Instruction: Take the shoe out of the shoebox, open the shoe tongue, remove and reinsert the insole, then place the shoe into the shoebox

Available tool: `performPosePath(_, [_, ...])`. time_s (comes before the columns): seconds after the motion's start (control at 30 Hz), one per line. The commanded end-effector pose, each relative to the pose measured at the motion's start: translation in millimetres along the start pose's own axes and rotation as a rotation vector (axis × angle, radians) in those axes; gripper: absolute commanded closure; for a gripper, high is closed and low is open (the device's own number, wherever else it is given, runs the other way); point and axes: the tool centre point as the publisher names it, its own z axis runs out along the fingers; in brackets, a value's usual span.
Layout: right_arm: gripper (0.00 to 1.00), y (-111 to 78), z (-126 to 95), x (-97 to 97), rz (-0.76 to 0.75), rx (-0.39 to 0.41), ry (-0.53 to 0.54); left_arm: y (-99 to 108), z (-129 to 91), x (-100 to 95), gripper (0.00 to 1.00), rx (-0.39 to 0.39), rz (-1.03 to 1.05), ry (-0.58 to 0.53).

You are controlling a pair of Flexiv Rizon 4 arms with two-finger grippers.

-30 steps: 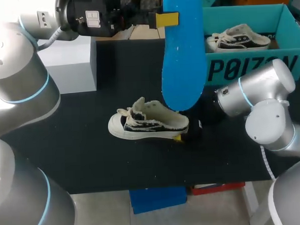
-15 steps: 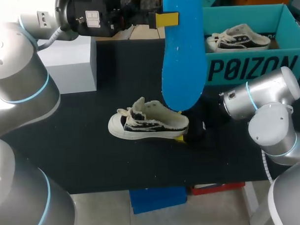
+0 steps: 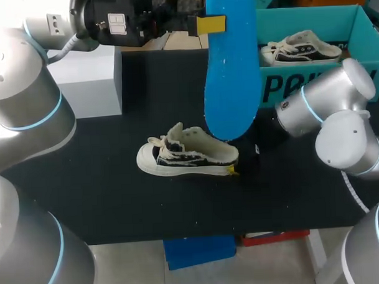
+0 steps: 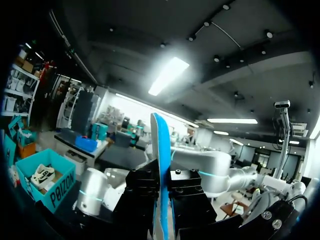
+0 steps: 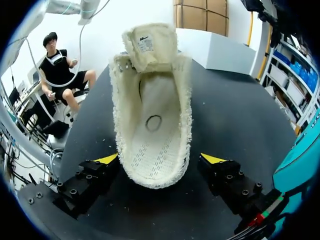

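A: Entry one: step in hand?

B: Insole out, reinsertion pending. The insole (image 4: 161, 165) stands on edge, pinched flat between the jaws of the left gripper (image 4: 162, 202), held high over the shoe (image 5: 152, 120).

A: Entry two: right gripper?

B: The right gripper (image 5: 160, 159) has its jaws wide, one on each side of the heel. The shoe rests on the table (image 3: 116, 182) between and ahead of them, with its opening up (contact with either finger unconfirmed).

A: Entry three: next move?

B: Likely lowering the insole toe-first into the opening, with the right jaws closing to steady the heel. The shoebox (image 3: 272, 89) is well apart from both jaws.
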Motion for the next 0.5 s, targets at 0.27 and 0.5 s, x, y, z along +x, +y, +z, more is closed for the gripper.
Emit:
performPosePath(0.27, [0.00, 32.7, -18.6, -17.0, -0.006, 0.545, 0.046, 0.6, 1.1, 0.1, 1.00, 0.000, 0.001, -0.003])
performPosePath(0.5, [0.00, 52.0, -17.2, -24.4, -0.021, 0.739, 0.026, 0.6, 1.1, 0.1, 1.00, 0.000, 0.001, -0.003])
